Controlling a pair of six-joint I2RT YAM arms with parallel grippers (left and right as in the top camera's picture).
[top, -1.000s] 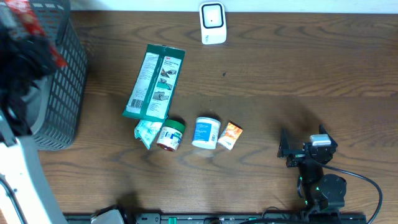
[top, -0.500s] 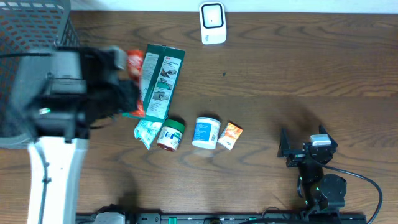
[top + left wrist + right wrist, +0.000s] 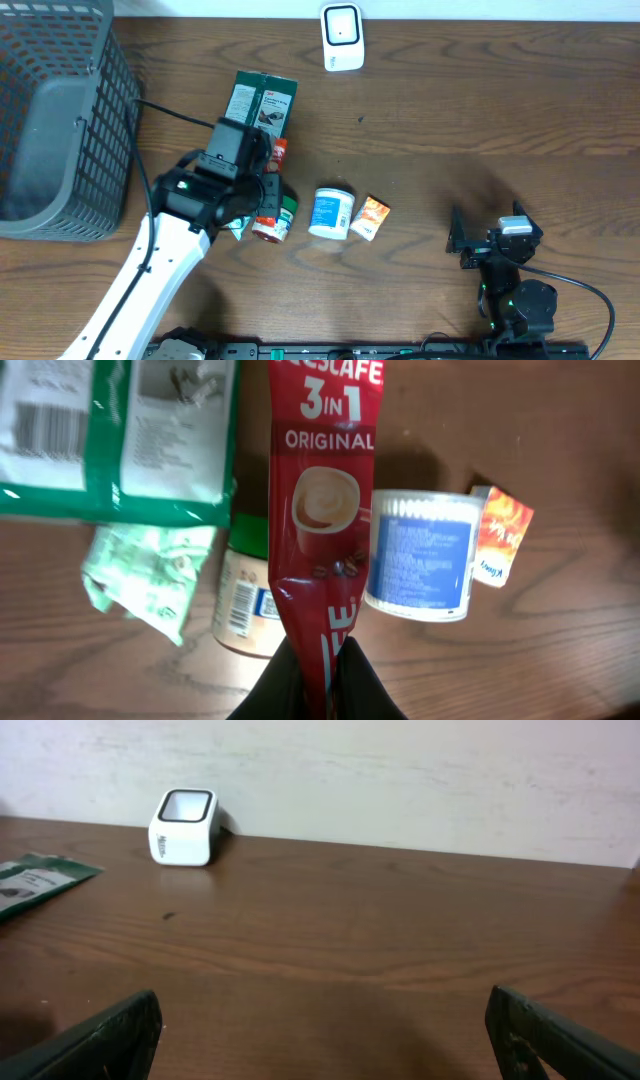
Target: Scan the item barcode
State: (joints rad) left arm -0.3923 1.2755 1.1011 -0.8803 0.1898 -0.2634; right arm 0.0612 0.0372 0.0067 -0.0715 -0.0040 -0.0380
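A red Nescafe 3-in-1 sachet (image 3: 325, 510) hangs lengthwise in my left gripper (image 3: 320, 655), whose black jaws are shut on its lower end. In the overhead view the sachet's red shows both above and below the left gripper (image 3: 262, 170). The white barcode scanner (image 3: 342, 38) stands at the table's back edge, and the right wrist view shows this scanner (image 3: 184, 825) far off to the left. My right gripper (image 3: 488, 232) rests open near the front right, nothing between its fingers (image 3: 100, 1040).
A long green packet (image 3: 250, 130), a crumpled green-white pouch (image 3: 236, 212), a green-lidded jar (image 3: 275, 218), a white tub (image 3: 331, 212) and an orange sachet (image 3: 371, 217) lie mid-table. A grey basket (image 3: 60, 120) stands at the left.
My left arm has swung from the basket out over the middle of the table, carrying the red sachet. The right arm has not moved.
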